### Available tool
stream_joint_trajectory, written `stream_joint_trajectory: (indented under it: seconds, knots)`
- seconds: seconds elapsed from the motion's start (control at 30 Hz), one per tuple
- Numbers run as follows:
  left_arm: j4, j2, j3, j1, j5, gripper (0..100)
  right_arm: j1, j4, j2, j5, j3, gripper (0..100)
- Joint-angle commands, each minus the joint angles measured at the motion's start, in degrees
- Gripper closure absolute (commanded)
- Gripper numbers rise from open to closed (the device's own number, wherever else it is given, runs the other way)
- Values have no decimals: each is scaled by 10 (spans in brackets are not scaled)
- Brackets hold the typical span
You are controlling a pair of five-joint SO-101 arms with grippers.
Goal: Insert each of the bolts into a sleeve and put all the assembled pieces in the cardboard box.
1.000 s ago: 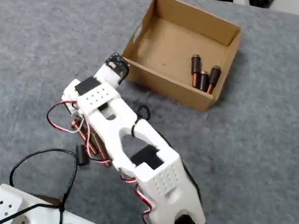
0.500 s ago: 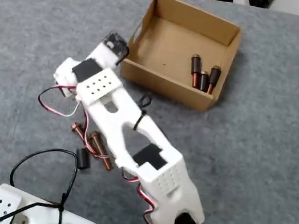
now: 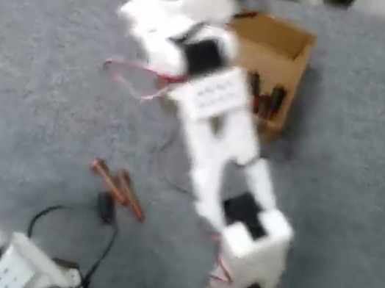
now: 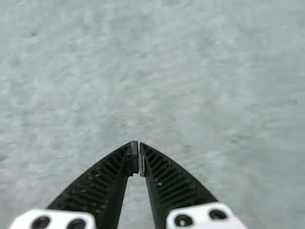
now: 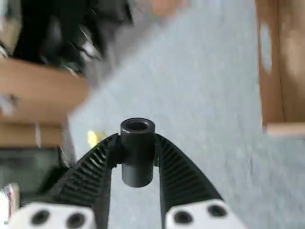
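Left hand (image 4: 135, 156) fully closed, tips touching, nothing in it, over bare grey counter (image 4: 190, 71). Two loose bolts (image 3: 116, 186) lie side by side on the counter, well apart from the cardboard box (image 3: 288, 45). Right arm (image 3: 218, 126) raised, wrist blurred near the box's left side. Right hand (image 5: 137, 143) clamped on a black sleeve (image 5: 137, 164), open bore visible. Assembled pieces (image 3: 264, 97) sit inside the box by its right wall

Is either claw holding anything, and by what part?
The right gripper clamps a black sleeve around its side wall; the left gripper is shut, empty.
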Motion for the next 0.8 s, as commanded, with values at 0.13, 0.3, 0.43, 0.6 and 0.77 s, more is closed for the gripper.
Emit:
stream_joint_trajectory:
  seconds: [0.13,0.3,0.43,0.6,0.77]
  knots:
    - [70,185,-203,252,142,981,196,-3,-117,21,-20,997]
    - [144,391,-359,390,252,981,344,3,-134,23,0,997]
    - [186,509,-469,461,328,981,428,3,-159,63,13,997]
    - [186,586,-505,521,393,981,513,3,-198,132,16,997]
    - [186,647,-498,588,402,972,566,3,-246,185,14,997]
